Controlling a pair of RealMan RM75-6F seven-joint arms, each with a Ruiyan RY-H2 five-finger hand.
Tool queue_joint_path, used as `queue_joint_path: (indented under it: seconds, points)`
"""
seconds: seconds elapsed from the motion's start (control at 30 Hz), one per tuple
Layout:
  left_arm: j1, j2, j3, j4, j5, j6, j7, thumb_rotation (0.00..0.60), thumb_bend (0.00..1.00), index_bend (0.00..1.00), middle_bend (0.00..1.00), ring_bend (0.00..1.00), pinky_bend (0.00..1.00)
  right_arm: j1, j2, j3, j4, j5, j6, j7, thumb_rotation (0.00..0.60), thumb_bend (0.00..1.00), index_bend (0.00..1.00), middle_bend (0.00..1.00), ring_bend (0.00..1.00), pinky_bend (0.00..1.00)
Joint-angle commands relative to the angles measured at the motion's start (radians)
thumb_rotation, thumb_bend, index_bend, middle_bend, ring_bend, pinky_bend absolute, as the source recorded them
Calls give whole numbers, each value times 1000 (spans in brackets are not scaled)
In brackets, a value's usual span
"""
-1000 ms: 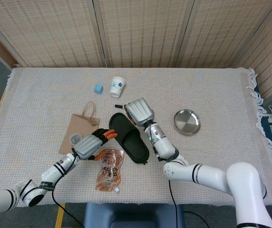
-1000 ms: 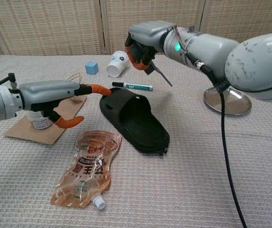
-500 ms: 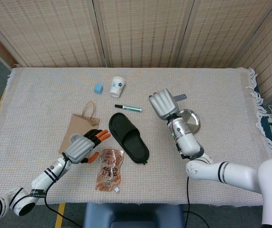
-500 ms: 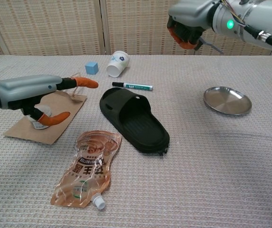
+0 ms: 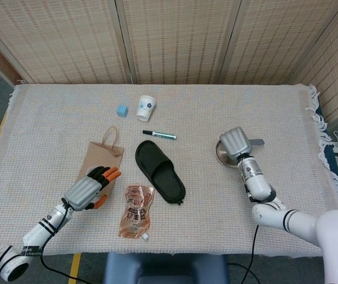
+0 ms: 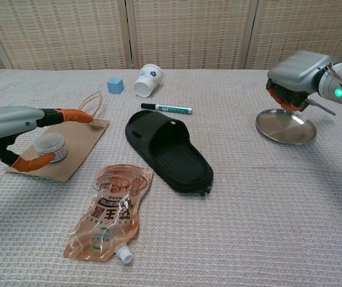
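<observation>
Chest view — right hand [image 6: 295,81] grips a utensil [image 6: 321,106] just above the steel plate [image 6: 286,130] — left hand [image 6: 15,128] spread wide

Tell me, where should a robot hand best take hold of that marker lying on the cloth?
Probably around the middle of the marker, coming from above: it lies flat and slim, with free cloth along both long sides for fingers to close across it.

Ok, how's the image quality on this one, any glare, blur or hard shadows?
Head view: even, diffuse light, everything sharp, only faint shadows beside the black slipper. Chest view: also sharp; soft reflections on the steel plate and on the brown peanut butter pouch, nothing blown out; the left hand is cut by the frame edge, and the right hand shows no motion blur.
</observation>
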Motion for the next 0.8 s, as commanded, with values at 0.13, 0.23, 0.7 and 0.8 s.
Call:
queue_joint_path:
  seconds: [0.13, 0.23, 0.7, 0.8]
  points:
    - [3, -5, -1, 18, -5, -20, -6, 600, 558, 0, 0, 0, 64, -25, -114, -18, 172, -70, -72, 80, 600, 349, 782, 601, 558, 841]
    - [4, -11, -1, 30, -4, -29, -13, 600, 558, 0, 0, 0, 64, -30, -128, -12, 204, -71, -98, 86, 600, 348, 675, 560, 524, 841]
    - [7, -24, -9, 58, -5, -54, -29, 600, 556, 0, 0, 0, 63, -40, -50, 13, 96, -15, -158, 41, 600, 338, 107, 249, 294, 801]
    - [8, -23, -12, 61, -11, -61, -32, 600, 556, 0, 0, 0, 64, -46, -11, 15, 34, 0, -131, 17, 600, 326, 43, 219, 269, 793]
